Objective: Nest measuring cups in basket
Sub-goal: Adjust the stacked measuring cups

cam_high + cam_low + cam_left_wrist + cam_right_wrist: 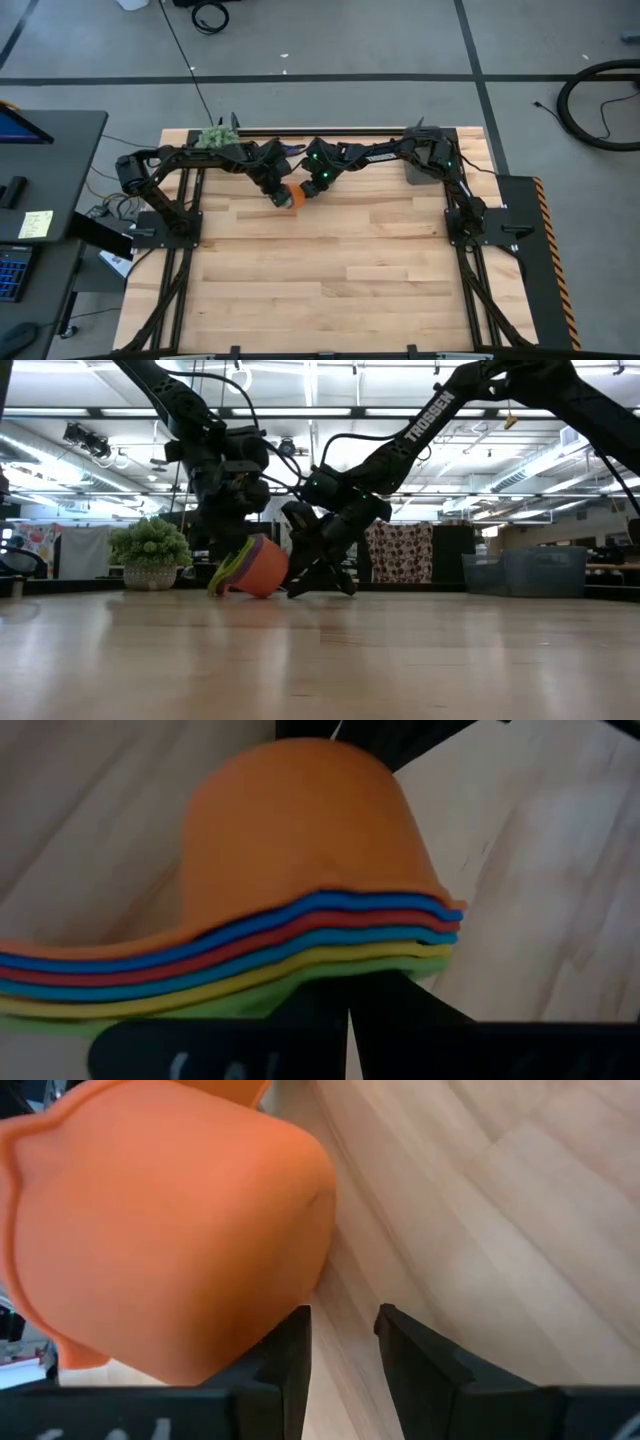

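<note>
The measuring cups (287, 197) are nested into one stack with the orange cup outermost. Blue, red, light blue, yellow and green rims (300, 935) show under it. The stack lies tilted on the table at the far middle (255, 568), mouth toward my left gripper (272, 190), which is shut at the green rim. My right gripper (316, 186) stands open on the stack's other side, at the orange bottom (170, 1230), with nothing between its fingers. The grey basket (418, 167) stands at the far right, apart from both. My left gripper (345, 1010) comes slanting down at the stack's mouth side, its shut fingers meeting the green rim (330, 975). The rims hide the fingertips, so I cannot tell whether they pinch anything. The stack sits tilted with its lower side on the table. My right gripper (342, 1335) slants down from the table's right. The orange cup's wall (300, 1285) lies at the outer side of one finger (292, 1355); whether they touch I cannot tell.
A fuzzy green plant ball in a pot (215, 137) stands at the far left (150, 555). The basket (530, 572) shows low at the right in the low view. Bare wooden table (330, 270) spreads across the near half.
</note>
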You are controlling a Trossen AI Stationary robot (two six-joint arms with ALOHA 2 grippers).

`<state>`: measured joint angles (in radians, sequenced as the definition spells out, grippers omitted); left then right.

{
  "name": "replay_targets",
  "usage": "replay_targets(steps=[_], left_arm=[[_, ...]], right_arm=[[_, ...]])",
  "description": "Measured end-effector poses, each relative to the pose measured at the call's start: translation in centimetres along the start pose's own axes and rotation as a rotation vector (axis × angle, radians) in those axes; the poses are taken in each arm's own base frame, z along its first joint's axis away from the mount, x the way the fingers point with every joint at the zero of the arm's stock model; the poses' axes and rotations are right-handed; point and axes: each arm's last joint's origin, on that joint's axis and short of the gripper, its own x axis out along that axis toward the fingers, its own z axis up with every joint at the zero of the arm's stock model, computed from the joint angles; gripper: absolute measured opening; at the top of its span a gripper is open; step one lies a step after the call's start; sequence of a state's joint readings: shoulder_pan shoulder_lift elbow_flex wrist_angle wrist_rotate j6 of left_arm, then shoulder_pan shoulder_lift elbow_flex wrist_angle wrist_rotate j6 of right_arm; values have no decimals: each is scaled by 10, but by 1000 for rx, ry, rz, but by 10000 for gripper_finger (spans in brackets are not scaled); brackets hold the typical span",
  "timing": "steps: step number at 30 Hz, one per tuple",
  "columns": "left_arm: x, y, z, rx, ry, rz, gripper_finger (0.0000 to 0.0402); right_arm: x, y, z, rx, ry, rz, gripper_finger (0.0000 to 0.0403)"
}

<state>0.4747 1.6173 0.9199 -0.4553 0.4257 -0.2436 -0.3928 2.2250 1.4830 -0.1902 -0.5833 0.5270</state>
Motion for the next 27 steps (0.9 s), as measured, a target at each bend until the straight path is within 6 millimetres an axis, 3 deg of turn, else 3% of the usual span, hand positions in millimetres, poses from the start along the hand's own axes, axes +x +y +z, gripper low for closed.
replay_targets(steps=[10, 21, 27], left_arm=[[-1, 0, 5, 2, -41, -19, 7], [-6, 12, 10, -113, -82, -17, 7], [4, 14, 21, -136, -34, -23, 7]], right_arm=[[6, 9, -6, -19, 11, -7, 125], [10, 14, -7, -50, 27, 62, 125], [11, 15, -9, -50, 37, 61, 125]])
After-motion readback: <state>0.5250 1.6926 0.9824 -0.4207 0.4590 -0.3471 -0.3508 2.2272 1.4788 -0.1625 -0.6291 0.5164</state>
